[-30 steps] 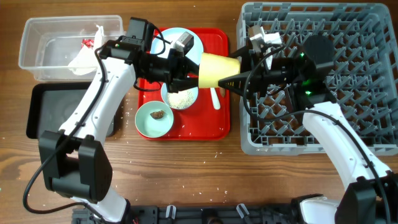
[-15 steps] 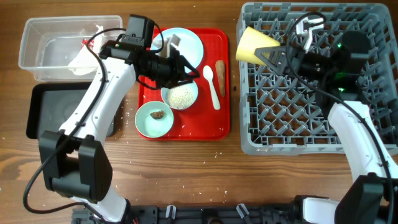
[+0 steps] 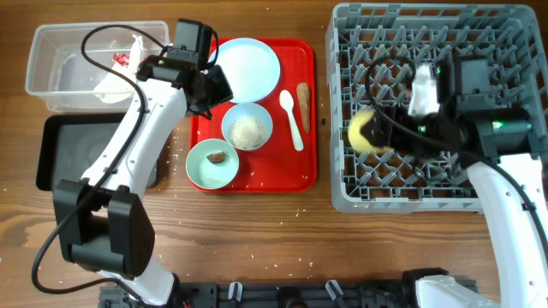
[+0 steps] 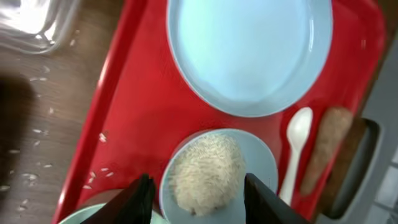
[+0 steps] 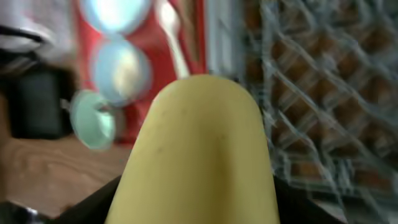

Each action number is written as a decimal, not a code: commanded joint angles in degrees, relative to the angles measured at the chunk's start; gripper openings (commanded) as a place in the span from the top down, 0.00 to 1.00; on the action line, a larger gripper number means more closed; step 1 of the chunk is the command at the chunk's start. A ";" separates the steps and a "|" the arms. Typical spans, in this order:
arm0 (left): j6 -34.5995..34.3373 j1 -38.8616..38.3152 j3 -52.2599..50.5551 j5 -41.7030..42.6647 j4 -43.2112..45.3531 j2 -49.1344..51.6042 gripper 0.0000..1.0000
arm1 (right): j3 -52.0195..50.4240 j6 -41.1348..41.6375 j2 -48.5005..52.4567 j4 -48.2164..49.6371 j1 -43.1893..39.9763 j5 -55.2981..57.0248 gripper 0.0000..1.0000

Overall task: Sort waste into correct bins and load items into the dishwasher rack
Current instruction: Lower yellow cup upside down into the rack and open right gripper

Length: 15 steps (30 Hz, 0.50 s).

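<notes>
My right gripper (image 3: 377, 130) is shut on the small yellow cup (image 3: 361, 131) and holds it over the left part of the grey dishwasher rack (image 3: 514, 51). The cup fills the right wrist view (image 5: 202, 155). My left gripper (image 3: 218, 90) is open and empty above the red tray, its jaws (image 4: 200, 199) high above and to the left of the pale blue bowl of rice (image 4: 217, 177) (image 3: 247, 128). The pale blue plate (image 3: 248, 67) (image 4: 249, 53), white spoon (image 3: 291, 115) (image 4: 295, 149), brown carrot-shaped stick (image 3: 303, 94) (image 4: 323, 146) and mint-green bowl with a brown lump (image 3: 212, 162) lie on the tray.
The red tray (image 3: 282, 175) sits between the bins and the rack. The clear tub (image 3: 60, 68) at the far left holds crumpled tissue and wrapper scraps (image 3: 116, 73). The black tray (image 3: 64, 150) lies in front of it. Rice grains are scattered on the wooden table (image 3: 257, 231).
My right gripper carried the yellow cup from above the red tray rightward and down over the rack's left part. My left gripper drew back left from the tray's middle.
</notes>
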 commanded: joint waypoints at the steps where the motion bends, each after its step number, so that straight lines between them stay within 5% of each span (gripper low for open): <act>1: 0.09 0.00 0.66 -4.48 -2.64 -0.94 0.53 | 0.52 1.05 1.75 -7.96 0.44 7.41 0.61; 15: 0.09 0.00 0.66 -4.94 -4.70 -0.94 0.48 | -2.51 0.96 17.90 -9.07 4.94 13.14 0.60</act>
